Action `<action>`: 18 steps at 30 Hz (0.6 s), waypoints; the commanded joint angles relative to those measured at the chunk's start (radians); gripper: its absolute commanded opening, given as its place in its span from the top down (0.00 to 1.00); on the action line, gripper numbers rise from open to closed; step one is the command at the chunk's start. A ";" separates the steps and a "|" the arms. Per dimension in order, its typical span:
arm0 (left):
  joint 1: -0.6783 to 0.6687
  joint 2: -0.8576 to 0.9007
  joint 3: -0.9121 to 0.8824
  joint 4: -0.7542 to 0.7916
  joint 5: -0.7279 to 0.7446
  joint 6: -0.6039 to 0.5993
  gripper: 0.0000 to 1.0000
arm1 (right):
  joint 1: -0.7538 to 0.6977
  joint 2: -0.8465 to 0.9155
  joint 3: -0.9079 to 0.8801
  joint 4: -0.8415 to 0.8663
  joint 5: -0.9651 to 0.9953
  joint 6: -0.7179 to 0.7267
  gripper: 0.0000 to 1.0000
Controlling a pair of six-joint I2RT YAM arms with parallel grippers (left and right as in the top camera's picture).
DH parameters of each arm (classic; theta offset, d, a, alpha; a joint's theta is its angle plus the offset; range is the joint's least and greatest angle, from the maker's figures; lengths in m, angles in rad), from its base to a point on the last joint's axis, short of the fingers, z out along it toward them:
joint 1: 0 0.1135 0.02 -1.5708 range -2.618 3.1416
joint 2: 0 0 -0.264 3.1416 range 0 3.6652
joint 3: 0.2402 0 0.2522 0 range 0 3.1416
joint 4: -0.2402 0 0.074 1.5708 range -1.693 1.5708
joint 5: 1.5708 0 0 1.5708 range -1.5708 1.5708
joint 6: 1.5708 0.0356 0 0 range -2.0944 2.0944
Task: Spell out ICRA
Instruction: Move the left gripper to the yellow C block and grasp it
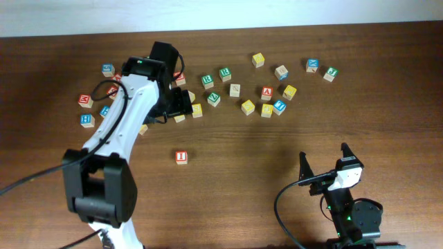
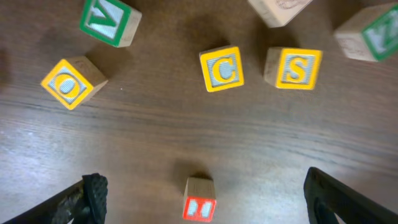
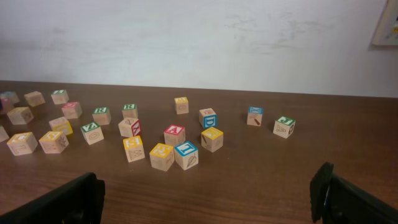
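Step two: fetch C. Left end effector (image 1: pixel 187 104) released beside yellow C cube (image 2: pixel 221 68); I next descend, clench.

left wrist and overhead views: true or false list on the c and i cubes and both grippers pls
1. The yellow C cube lies right beside the yellow S cube. True.
2. The left gripper is shut on the C cube. False: its jaws stand wide open, and the C lies untouched ahead of them.
3. The red I cube stands alone, apart from the cluster of cubes. True.
4. The right gripper holds a cube. False: it is open and empty.
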 commanded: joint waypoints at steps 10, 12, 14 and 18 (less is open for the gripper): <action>0.002 0.201 -0.014 0.203 -0.026 -0.110 0.30 | 0.001 -0.007 -0.005 -0.007 0.008 0.011 0.02; 0.002 0.212 -0.014 0.222 -0.025 -0.111 0.32 | 0.001 -0.007 -0.005 -0.007 0.008 0.011 0.02; 0.002 0.248 -0.014 0.237 -0.025 -0.110 0.31 | 0.001 -0.007 -0.005 -0.007 0.008 0.011 0.02; 0.003 0.270 -0.014 0.281 -0.027 -0.109 0.37 | 0.001 -0.007 -0.005 -0.007 0.008 0.011 0.02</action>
